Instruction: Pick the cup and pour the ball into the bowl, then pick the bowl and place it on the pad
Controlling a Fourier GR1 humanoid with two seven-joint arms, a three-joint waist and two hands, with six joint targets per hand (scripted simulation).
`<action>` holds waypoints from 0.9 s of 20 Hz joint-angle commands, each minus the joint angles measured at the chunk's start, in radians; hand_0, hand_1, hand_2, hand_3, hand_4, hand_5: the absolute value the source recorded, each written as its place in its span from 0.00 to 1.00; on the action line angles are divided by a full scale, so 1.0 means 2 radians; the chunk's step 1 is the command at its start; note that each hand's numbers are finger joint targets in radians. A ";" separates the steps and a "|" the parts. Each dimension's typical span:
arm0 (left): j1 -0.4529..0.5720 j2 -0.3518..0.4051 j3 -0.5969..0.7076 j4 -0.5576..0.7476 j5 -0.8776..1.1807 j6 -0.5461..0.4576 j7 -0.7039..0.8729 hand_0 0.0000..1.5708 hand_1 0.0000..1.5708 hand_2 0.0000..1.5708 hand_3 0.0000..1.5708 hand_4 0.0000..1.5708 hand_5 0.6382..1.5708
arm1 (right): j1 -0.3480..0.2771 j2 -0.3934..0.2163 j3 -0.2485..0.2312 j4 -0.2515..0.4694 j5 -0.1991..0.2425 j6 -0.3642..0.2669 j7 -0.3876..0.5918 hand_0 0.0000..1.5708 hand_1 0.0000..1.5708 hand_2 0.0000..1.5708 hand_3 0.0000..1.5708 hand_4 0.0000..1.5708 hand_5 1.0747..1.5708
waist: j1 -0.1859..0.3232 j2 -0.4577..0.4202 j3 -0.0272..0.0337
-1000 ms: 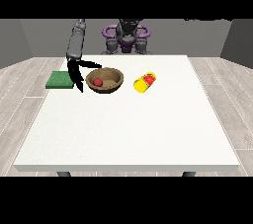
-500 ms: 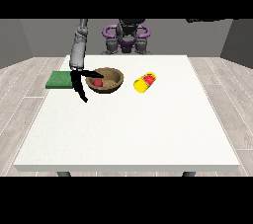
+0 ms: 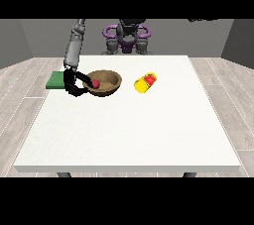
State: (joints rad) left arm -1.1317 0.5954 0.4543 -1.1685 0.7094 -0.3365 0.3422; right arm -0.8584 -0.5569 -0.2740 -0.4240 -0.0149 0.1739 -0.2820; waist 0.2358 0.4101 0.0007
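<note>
We see a large white worktop point(image 3: 129, 130) filling most of the view; its whole near half and right side are bare, so there is lots of open room toward the camera. All the things sit in the far part, close to the far edge.

The robot's torso point(image 3: 127, 38) stands behind the far edge, its top cut off by the upper band. One arm point(image 3: 74, 50) comes down at the view's left; we see only a dark bit of the other arm at the top right.

The brown bowl point(image 3: 104, 82) is upright, well in from the worktop's left edge. The green pad point(image 3: 55, 80) lies flat just left of it, right at the worktop's left border, partly hidden behind the hand.

The yellow cup point(image 3: 145, 83) lies on its side right of the bowl, apart from it, with red showing at its far end; we cannot tell which way its mouth faces.

The hand at the view's left point(image 3: 75, 83) is at the bowl's left rim, its thumb over the rim, its black fingers curled outside the wall. Whether the bowl is lifted off the worktop we cannot tell.

The red ball point(image 3: 95, 84) rests inside the bowl, near its left wall, just beside the thumb.
</note>
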 commanded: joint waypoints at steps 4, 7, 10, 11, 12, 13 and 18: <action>0.013 -0.004 -0.002 0.036 0.003 -0.009 -0.009 0.00 0.00 0.00 0.00 0.00 1.00 | -0.070 -0.023 0.027 -0.023 0.034 -0.037 0.079 1.00 1.00 1.00 0.91 0.68 0.99 | -0.006 -0.032 -0.0007; 0.050 -0.014 -0.007 0.031 -0.002 -0.011 -0.015 0.00 0.00 0.00 0.00 0.00 1.00 | -0.070 -0.037 0.024 -0.014 0.028 -0.007 0.118 1.00 1.00 1.00 0.98 0.70 0.99 | -0.009 -0.073 -0.0004; 0.044 0.026 0.018 0.085 -0.008 -0.029 -0.039 0.00 0.00 0.00 0.00 0.00 1.00 | -0.110 -0.032 0.027 -0.044 0.022 0.002 0.153 1.00 1.00 1.00 0.73 0.72 0.96 | -0.047 -0.063 -0.0008; 0.053 0.034 0.022 0.081 -0.001 -0.039 -0.036 0.00 0.00 0.00 0.00 0.00 1.00 | -0.100 -0.060 0.020 -0.043 0.019 0.021 0.134 1.00 1.00 1.00 0.64 0.74 0.97 | -0.050 -0.057 -0.0006; 0.034 0.040 0.013 0.076 -0.003 -0.018 -0.012 0.00 0.00 0.00 0.00 0.00 1.00 | -0.099 -0.051 0.017 -0.037 0.016 0.019 0.137 1.00 1.00 1.00 0.66 0.74 0.98 | -0.052 -0.067 -0.0002; 0.051 0.027 0.012 0.070 0.005 -0.034 -0.022 0.00 0.00 0.00 0.00 0.00 1.00 | -0.106 -0.072 0.013 -0.037 0.018 0.016 0.138 1.00 1.00 1.00 0.60 0.74 0.97 | -0.040 -0.060 -0.0003; 0.032 0.033 0.012 0.041 0.015 -0.023 -0.021 0.00 0.00 0.00 0.00 0.00 1.00 | -0.115 -0.154 0.002 -0.022 0.024 0.070 0.118 1.00 1.00 1.00 0.75 0.74 0.99 | -0.038 -0.021 0.0001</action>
State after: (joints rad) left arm -1.0520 0.6572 0.4838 -1.0585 0.7277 -0.3867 0.2985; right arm -1.0506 -0.7647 -0.2419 -0.4860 0.0406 0.2584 -0.0523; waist 0.1540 0.3255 0.0006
